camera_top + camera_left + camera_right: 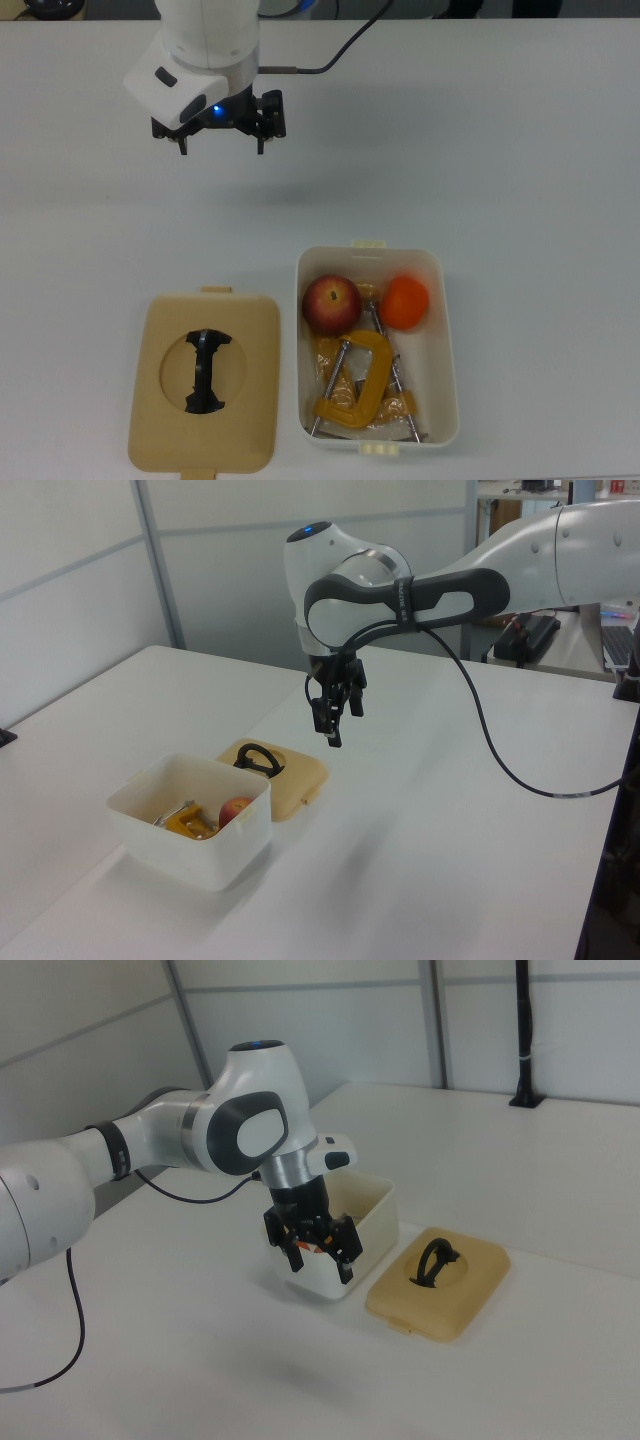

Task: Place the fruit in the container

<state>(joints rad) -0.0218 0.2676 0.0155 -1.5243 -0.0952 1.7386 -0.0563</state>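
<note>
Top view: the gripper hangs in the upper left of the frame, fingers spread, holding nothing. The white container sits at lower right. The apple and the orange lie side by side inside it, above a yellow clamp. The tan lid lies flat to the container's left.

Left view: gripper in mid-frame, up in the air; container at lower left w/ the apple showing.

Right view: gripper in front of the container. Lid at right.

No writing or labels I can read.
</note>
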